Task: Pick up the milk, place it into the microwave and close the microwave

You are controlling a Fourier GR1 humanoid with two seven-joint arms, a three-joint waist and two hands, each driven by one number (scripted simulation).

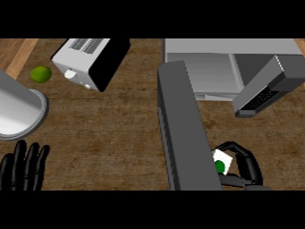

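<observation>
A brown counter (115, 134) fills most of the frame, with a wide bare patch in the middle and lower left. At the upper right the microwave (207, 67) is seen with its inside showing. Its door (184, 129) is swung open and runs like a long dark bar from the upper middle down to the lower edge, splitting the counter in two. A toaster (88, 60) is set at the upper left, with a green lime (41, 74) just beside it. A big grey tube (9, 107) lies at the left edge. A dark block with buttons (270, 87) is tilted at the right of the microwave.

The left hand (23, 167) is held open at the lower left, fingers up. The milk (221, 162), a small white carton with a green spot, is found at the lower right, just beside the door. The right hand (243, 167) is curled round it.
</observation>
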